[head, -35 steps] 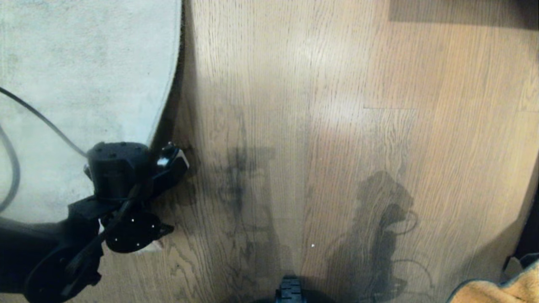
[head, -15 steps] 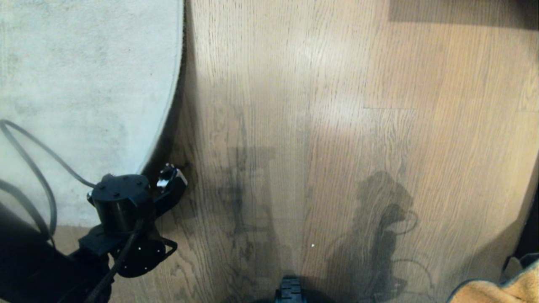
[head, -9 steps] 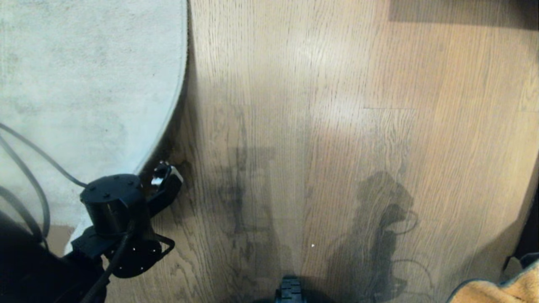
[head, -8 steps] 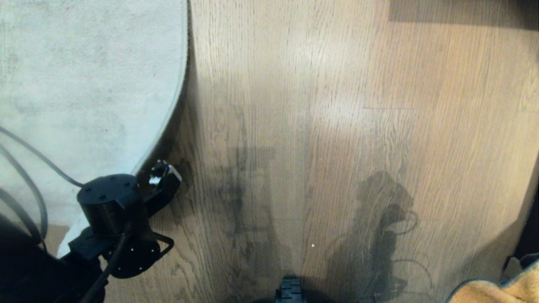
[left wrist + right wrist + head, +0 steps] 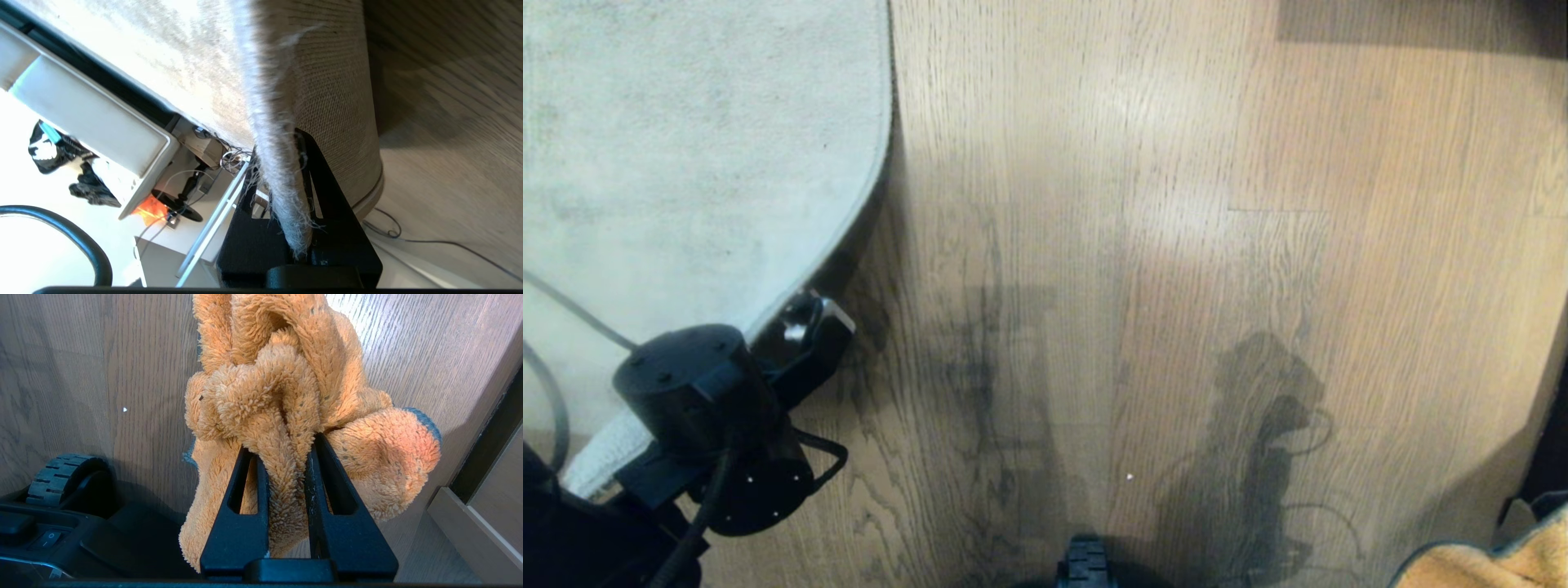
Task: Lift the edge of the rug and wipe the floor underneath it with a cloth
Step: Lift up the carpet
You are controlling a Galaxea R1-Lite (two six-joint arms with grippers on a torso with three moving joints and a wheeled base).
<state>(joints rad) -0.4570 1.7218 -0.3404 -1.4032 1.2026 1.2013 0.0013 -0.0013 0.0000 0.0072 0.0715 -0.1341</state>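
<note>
The pale grey rug (image 5: 686, 163) covers the left of the head view. Its edge (image 5: 849, 220) curves up off the wood floor (image 5: 1176, 245). My left gripper (image 5: 805, 327) is shut on that rug edge near the corner. In the left wrist view the furry rug edge (image 5: 278, 179) runs between the black fingers of the left gripper (image 5: 282, 143), with the woven tan backing (image 5: 335, 102) turned up beside them. My right gripper (image 5: 282, 443) is shut on the fluffy orange cloth (image 5: 265, 388), parked at the head view's lower right, where a bit of the cloth (image 5: 1486, 563) shows.
A wheel of my base (image 5: 1085, 563) sits at the near edge of the floor. A dark doorway and pale skirting (image 5: 470, 522) lie close to the right gripper. Black cables (image 5: 547, 392) cross the rug by my left arm. Shadows of both arms fall on the planks.
The left gripper has shut on the rug edge and drawn back to the left, raising it. The rug's near corner now stands off the floor. The right arm has kept still.
</note>
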